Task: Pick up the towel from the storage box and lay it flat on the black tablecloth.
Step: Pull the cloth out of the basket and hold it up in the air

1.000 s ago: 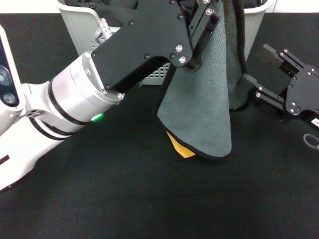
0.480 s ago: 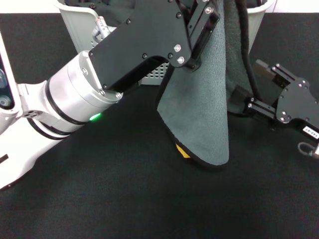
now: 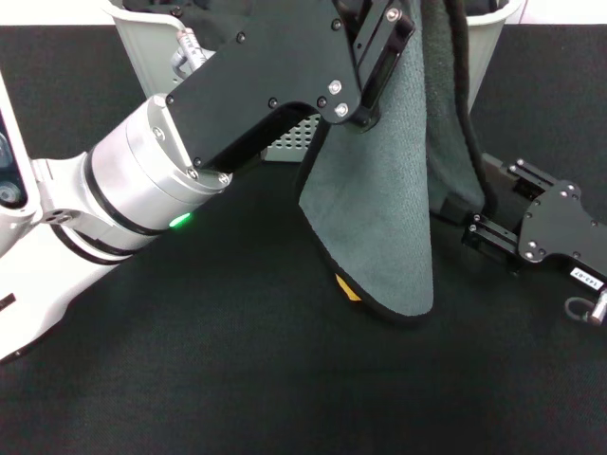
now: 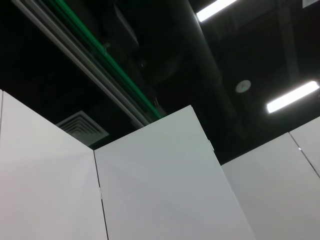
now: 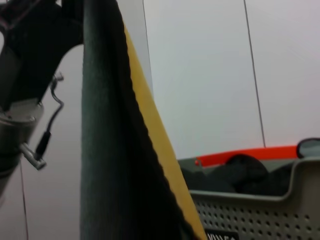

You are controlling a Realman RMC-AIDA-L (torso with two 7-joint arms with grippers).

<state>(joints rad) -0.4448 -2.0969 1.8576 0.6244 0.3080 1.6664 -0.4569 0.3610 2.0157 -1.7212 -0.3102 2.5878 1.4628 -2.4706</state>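
Grey-green towel (image 3: pixel 379 209) hangs from my left gripper (image 3: pixel 379 57), whose fingers are pinched shut on its top edge, its low corner brushing the black tablecloth (image 3: pixel 237 379) before the storage box (image 3: pixel 152 47). My right gripper (image 3: pixel 484 232) sits beside the hanging edge; its fingers are partly open. If I lower now, I judge the towel will crumple or fold yellow-side under.

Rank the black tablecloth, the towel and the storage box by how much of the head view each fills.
1. The black tablecloth, largest by far.
2. The towel, hanging from the left gripper.
3. The storage box, mostly hidden behind the arm, so its true size is unsure.
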